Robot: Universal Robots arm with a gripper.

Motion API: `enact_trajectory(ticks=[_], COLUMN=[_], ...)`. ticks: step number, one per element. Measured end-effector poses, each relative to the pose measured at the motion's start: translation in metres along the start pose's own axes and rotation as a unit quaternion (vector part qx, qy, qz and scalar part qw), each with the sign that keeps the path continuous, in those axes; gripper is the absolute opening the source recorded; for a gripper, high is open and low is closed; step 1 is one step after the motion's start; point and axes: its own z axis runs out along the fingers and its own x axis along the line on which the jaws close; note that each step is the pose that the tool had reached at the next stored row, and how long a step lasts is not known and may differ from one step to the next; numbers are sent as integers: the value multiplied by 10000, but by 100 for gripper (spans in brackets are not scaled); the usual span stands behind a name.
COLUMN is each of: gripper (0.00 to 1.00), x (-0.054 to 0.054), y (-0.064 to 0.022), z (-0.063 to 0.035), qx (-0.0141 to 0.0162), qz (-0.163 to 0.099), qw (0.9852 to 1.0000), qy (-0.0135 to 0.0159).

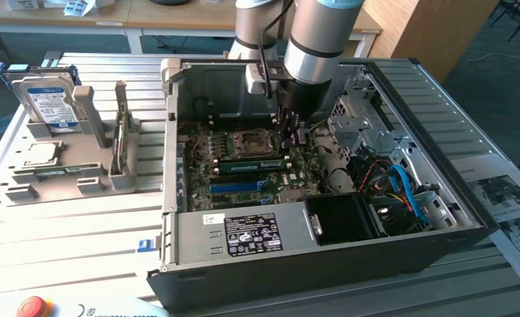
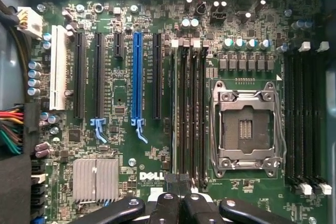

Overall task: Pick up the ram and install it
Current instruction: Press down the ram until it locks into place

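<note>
**Ana:** Since the jaws are pressed together with nothing between them, where is the long, flat green ram stick (image 1: 251,166)?

**Ben:** It stands on edge in a slot just beside the square metal CPU socket (image 2: 245,129), inside the open black computer case (image 1: 330,264). The grey robot arm (image 1: 317,39) reaches down into the case, and the jaws hang close over the dark memory slots. I can't tell whether the stick is fully seated.

**Ana:** What worries you?

**Ben:** I'd say an off-centre push could tilt the stick or leave one end unlatched. The socket is open, so a sideways slip could scrape its exposed contacts.

**Ana:** And what is in the containers?

**Ben:** The case holds the green motherboard (image 2: 121,103) with its long blue slot (image 2: 137,77), a labelled grey power supply (image 1: 242,231) and loose coloured cables. On the slatted tabletop (image 1: 66,231), a grey moulded holder (image 1: 83,178) carries an upright hard drive (image 1: 53,105) and a flat silver processor chip (image 1: 41,155).
</note>
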Motion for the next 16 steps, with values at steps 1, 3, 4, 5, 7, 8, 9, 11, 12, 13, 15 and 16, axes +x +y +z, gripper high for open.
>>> enact_trajectory(ticks=[1,3,4,5,7,8,9,11,12,13,15,16], gripper=[11,11,11,11,11,11,11,11,11,11,11,11], x=[0,1,2,2,2,2,2,2,2,2,2,1], y=[-1,-1,-2,-3,-4,-3,-3,-3,-5,-11,-44,-57], z=[15,47,63,79,104,105,105,105,105,105,104,104], qx=[0,2,2,2,3,2,2,2,2,2,2,2], qz=[1,2,2,3,3,3,3,4,4,5,3,3], qw=[10000,10000,10000,10000,10000,10000,10000,10000,10000,10000,10000,10000], qy=[0,1,1,0,0,1,0,1,1,1,0,0])
